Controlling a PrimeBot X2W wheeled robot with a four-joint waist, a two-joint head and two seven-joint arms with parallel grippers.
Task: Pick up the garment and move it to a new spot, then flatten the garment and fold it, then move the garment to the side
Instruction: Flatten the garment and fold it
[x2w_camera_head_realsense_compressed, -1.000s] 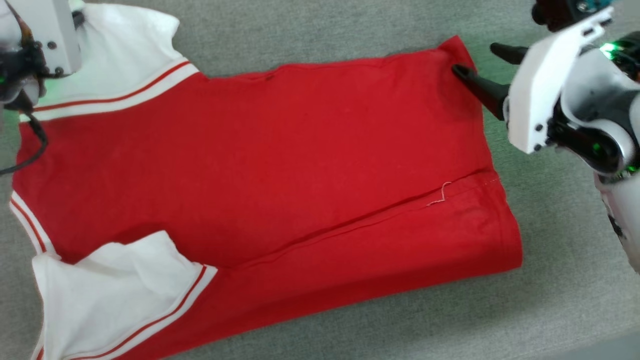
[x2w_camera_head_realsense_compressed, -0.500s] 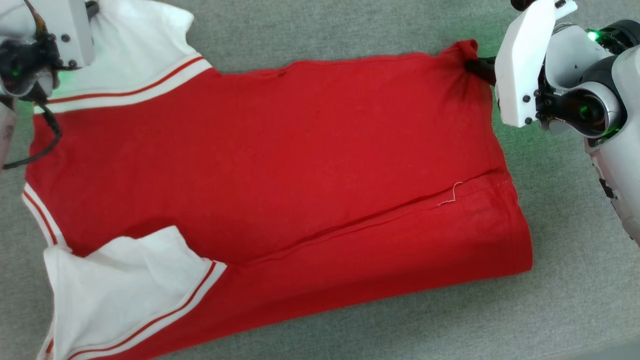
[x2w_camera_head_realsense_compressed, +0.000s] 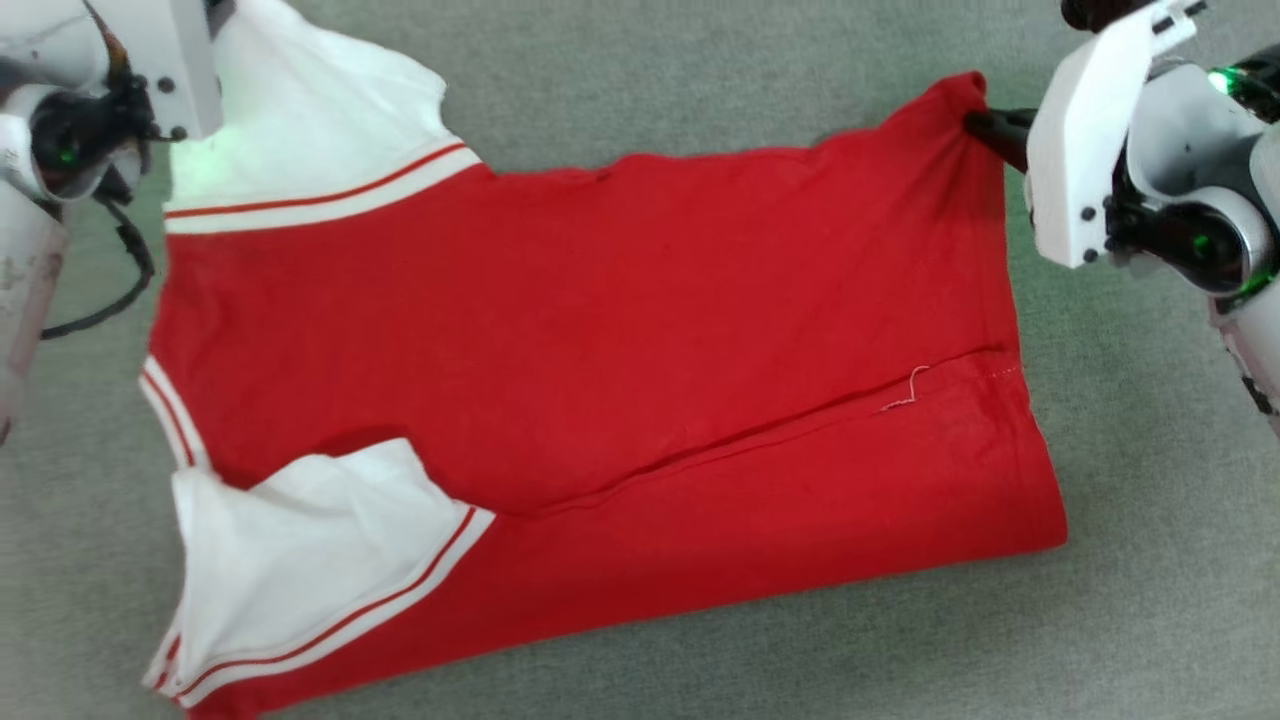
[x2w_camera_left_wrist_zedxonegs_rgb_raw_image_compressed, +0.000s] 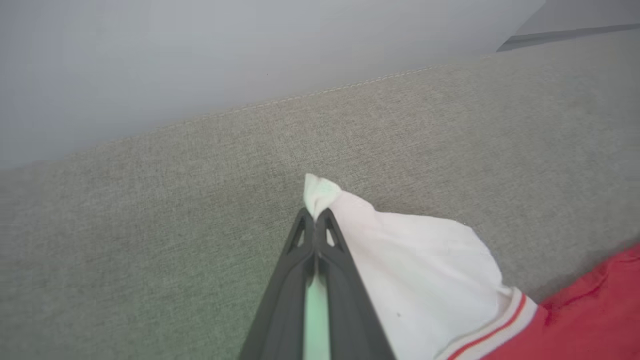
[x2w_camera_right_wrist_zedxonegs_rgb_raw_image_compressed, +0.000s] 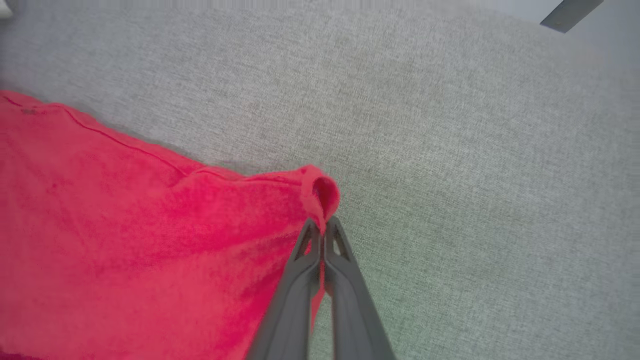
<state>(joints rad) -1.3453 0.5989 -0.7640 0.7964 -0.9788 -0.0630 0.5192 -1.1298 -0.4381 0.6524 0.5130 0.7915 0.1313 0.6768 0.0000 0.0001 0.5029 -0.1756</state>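
Grey fabric surface (x2w_camera_head_realsense_compressed: 700, 80) bears the red jersey T-shirt (x2w_camera_head_realsense_compressed: 600, 330) centrally, left gripper (x2w_camera_left_wrist_zedxonegs_rgb_raw_image_compressed: 315, 217) clamped on its far white sleeve (x2w_camera_left_wrist_zedxonegs_rgb_raw_image_compressed: 400, 270), right gripper (x2w_camera_right_wrist_zedxonegs_rgb_raw_image_compressed: 322, 225) clamped on its far hem corner (x2w_camera_right_wrist_zedxonegs_rgb_raw_image_compressed: 320, 192); raising both evenly, cloth taut, should fold it straight.

garment (x2w_camera_head_realsense_compressed: 600, 330): upper white sleeve cut off by head view's top edge
dark mark (x2w_camera_head_realsense_compressed: 603, 176): too small to tell
right hand (x2w_camera_right_wrist_zedxonegs_rgb_raw_image_compressed: 322, 224): a fingertip in front of red corner in head view

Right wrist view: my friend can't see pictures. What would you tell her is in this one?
The right hand has its two dark fingers shut, pinching a bunched-up corner of the red garment. The rest of the garment spreads out to the left over a grey woven surface.
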